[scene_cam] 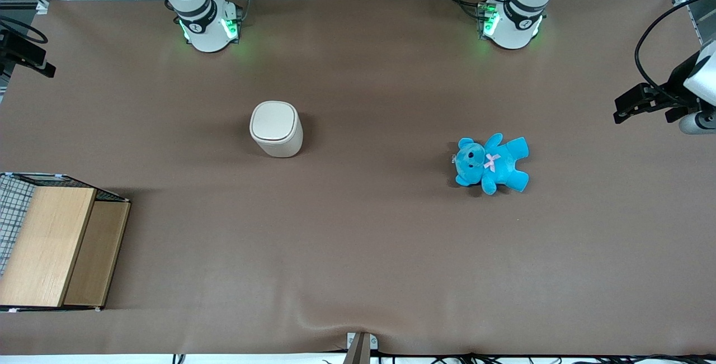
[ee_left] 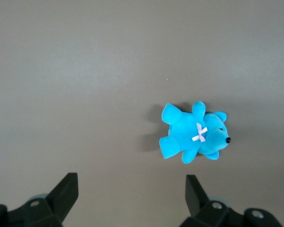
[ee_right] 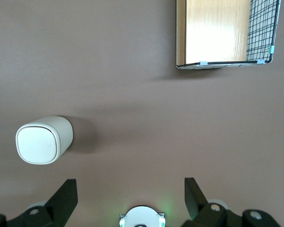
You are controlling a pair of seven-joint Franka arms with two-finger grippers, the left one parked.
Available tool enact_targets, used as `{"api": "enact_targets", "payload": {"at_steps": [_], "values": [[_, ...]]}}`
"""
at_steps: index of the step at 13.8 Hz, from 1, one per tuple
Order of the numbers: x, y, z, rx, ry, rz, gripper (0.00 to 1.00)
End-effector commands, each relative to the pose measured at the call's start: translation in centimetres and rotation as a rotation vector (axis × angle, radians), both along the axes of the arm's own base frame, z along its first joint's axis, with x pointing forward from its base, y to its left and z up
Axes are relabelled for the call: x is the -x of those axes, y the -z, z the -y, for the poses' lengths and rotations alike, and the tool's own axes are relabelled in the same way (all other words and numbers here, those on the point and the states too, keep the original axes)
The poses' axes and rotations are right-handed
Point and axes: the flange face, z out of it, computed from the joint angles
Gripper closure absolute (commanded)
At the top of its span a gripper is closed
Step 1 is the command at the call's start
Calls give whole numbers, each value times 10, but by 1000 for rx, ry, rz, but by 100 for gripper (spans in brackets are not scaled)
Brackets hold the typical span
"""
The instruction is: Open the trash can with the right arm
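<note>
The trash can [scene_cam: 276,128] is a small cream-white bin with a rounded-square top. It stands upright on the brown table with its flat lid shut, and it also shows in the right wrist view [ee_right: 42,140]. My right gripper [ee_right: 131,198] hangs high above the table, well apart from the can. Its two black fingers [ee_right: 66,197] are spread wide with nothing between them. The right arm's base [scene_cam: 207,23] stands at the table's back edge, farther from the front camera than the can.
A wooden box with wire mesh [scene_cam: 56,246] sits at the working arm's end of the table, nearer the front camera than the can; it also shows in the right wrist view [ee_right: 217,33]. A blue teddy [scene_cam: 492,162] lies toward the parked arm's end.
</note>
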Motion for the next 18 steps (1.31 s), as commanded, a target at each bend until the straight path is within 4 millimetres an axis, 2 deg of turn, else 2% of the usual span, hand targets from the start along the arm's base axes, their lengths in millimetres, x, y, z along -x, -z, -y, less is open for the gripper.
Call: {"api": "enact_targets", "payload": {"at_steps": [1,5,7,8,11,14,16,18], "values": [[5,-7,6,15,10,4,0],[3,-8,5,3,-15,0,0],[0,4,4,-11,-67,-41,0],[-2,13,-5,-16,-84,-74,0],[-10,53,-60,-14,-161,-232,0],[-2,90,-122,15,-147,-316,0],[4,114,-152,8,-129,-354,0],[8,147,-184,-8,-135,-378,0]]}}
